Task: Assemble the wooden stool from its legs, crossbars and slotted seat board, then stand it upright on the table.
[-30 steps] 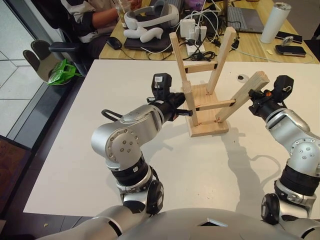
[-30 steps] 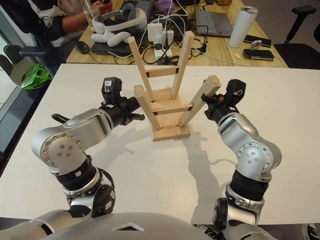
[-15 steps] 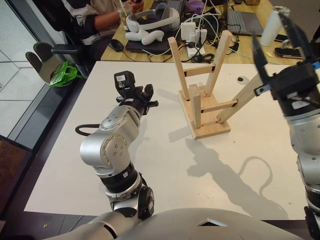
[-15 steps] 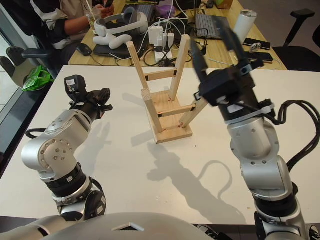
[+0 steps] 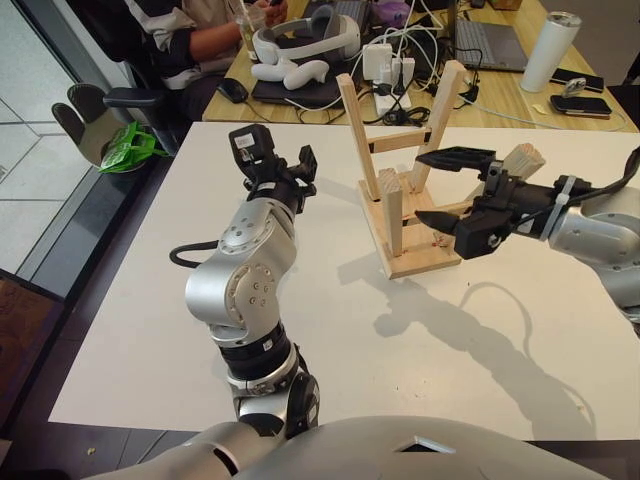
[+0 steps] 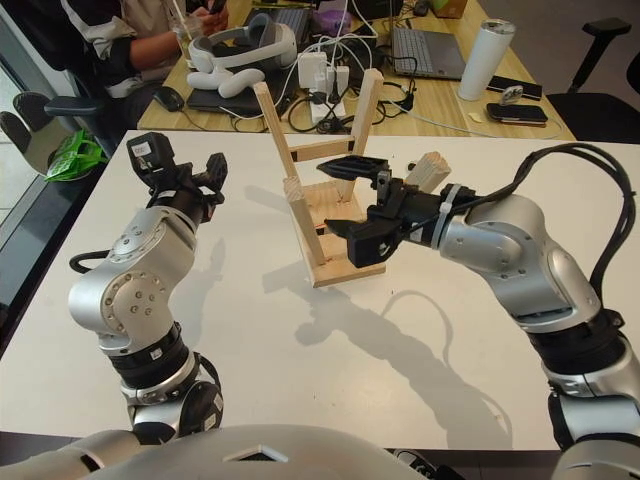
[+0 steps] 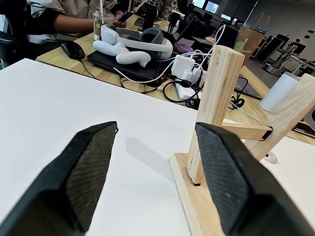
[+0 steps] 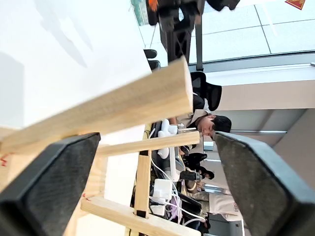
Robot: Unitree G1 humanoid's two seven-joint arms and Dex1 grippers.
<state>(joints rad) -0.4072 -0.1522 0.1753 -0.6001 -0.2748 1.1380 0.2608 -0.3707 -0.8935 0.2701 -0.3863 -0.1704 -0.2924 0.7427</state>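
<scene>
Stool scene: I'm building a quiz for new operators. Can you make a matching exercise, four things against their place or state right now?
Things:
1. stool
2. left gripper
3. right gripper
4. white tumbler

States:
A. standing on the wooden desk behind
B. open, above the stool
C. upside down, seat board on the white table
D. open, apart from the stool

Pairs: 1-C, 2-D, 3-B, 4-A

Pale wooden stool (image 5: 412, 190) upside down on white table (image 5: 180, 300), legs up.
</scene>
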